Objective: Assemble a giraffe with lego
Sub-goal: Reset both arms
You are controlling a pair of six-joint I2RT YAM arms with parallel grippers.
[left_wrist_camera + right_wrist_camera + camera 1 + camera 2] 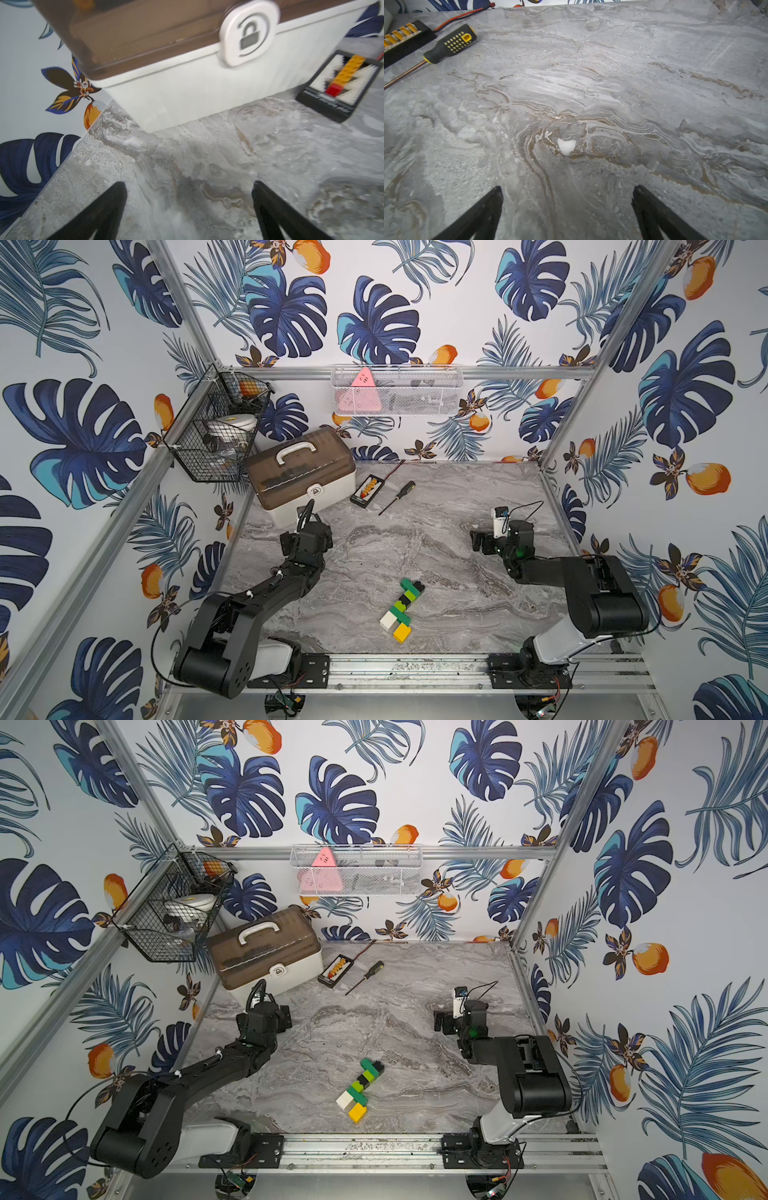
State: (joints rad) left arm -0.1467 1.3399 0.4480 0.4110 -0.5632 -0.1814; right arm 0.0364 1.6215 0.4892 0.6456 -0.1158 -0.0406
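1. Well, farthest left a black wire basket (212,435) hangs on the side frame, holding a round white thing I cannot make out
2. Next comes a box (299,477) with a brown see-through lid and a white handle. It stands on the marbled surface (457,506) in the back left corner, and in the left wrist view its white latch with a padlock mark faces me
3. My left fingers (99,212) hover over bare surface just in front of that box, spread wide with nothing between them
4. Just right of the box lies a flat black board (365,490) with orange and white connectors. A red-and-black wire (392,470) runs from it toward the back wall, and beside it lies a screwdriver (397,497) with a black-and-yellow handle
5. The giraffe (401,608) (359,1088) lies flat on the surface near the front rail (415,668), between my two arms and well apart from both. In both top views it runs diagonally, with the black and dark-green end toward the back and the white and yellow bricks nearest the rail
6. My right fingers (481,214) are over bare marble on the right side, also spread wide and holding nothing
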